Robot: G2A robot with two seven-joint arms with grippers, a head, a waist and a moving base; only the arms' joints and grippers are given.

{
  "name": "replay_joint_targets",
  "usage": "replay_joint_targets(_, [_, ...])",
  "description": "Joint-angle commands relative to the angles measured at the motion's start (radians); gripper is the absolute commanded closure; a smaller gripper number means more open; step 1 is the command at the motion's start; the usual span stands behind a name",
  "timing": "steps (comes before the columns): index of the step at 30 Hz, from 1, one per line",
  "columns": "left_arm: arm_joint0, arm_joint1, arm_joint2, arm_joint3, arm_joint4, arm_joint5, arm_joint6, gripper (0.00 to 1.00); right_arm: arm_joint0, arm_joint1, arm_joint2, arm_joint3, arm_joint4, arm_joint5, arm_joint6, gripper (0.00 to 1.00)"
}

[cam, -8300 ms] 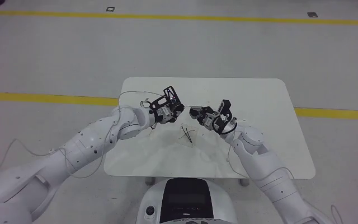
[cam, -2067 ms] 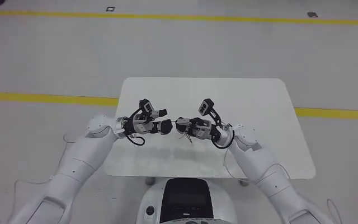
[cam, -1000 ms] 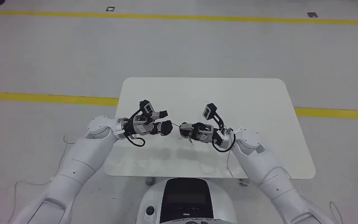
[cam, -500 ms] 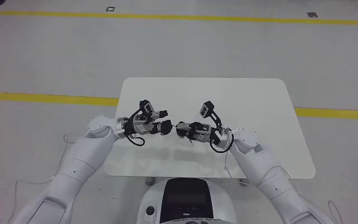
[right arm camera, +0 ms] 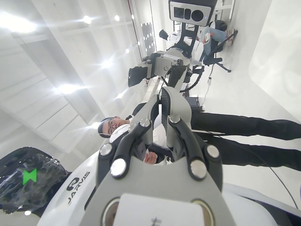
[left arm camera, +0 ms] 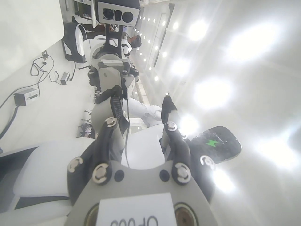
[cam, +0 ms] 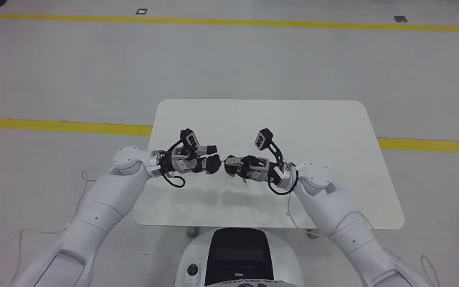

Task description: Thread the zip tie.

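Above the white table (cam: 323,129), my two grippers face each other tip to tip. My right gripper (cam: 230,164) is shut, and a thin dark zip tie (cam: 222,159) sticks out of it toward my left gripper (cam: 213,163). In the right wrist view the right gripper (right arm camera: 160,96) has its fingers almost touching. In the left wrist view the left gripper (left arm camera: 141,98) is open, its two fingers well apart with nothing clearly between them. The zip tie is too thin to make out in either wrist view.
A few loose dark zip ties (cam: 243,176) lie on the table just below the right gripper. The far and right parts of the tabletop are bare. Yellow floor lines run behind the table.
Over the last second my right gripper has moved a little left toward the left gripper, narrowing the gap between the tips. The left arm has barely shifted.
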Motion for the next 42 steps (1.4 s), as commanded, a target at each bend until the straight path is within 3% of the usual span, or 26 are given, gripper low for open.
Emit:
replay_joint_targets(1, [-0.003, 0.001, 0.002, 0.005, 0.012, 0.003, -0.002, 0.67, 0.002, 0.001, 0.001, 0.000, -0.003, 0.005, 0.004, 1.00])
replay_joint_targets(23, [-0.020, 0.001, 0.028, 0.019, 0.068, 0.032, -0.005, 0.76, 0.012, 0.006, -0.012, -0.002, -0.031, 0.042, 0.003, 1.00])
replay_joint_targets(30, [-0.022, 0.002, 0.031, 0.019, 0.074, 0.035, 0.000, 0.85, 0.013, 0.007, -0.010, 0.002, -0.036, 0.052, -0.011, 1.00])
replay_joint_targets(42, [-0.023, 0.002, 0.037, 0.017, 0.075, 0.036, 0.006, 0.86, 0.013, 0.009, -0.015, -0.006, -0.036, 0.059, -0.002, 1.00])
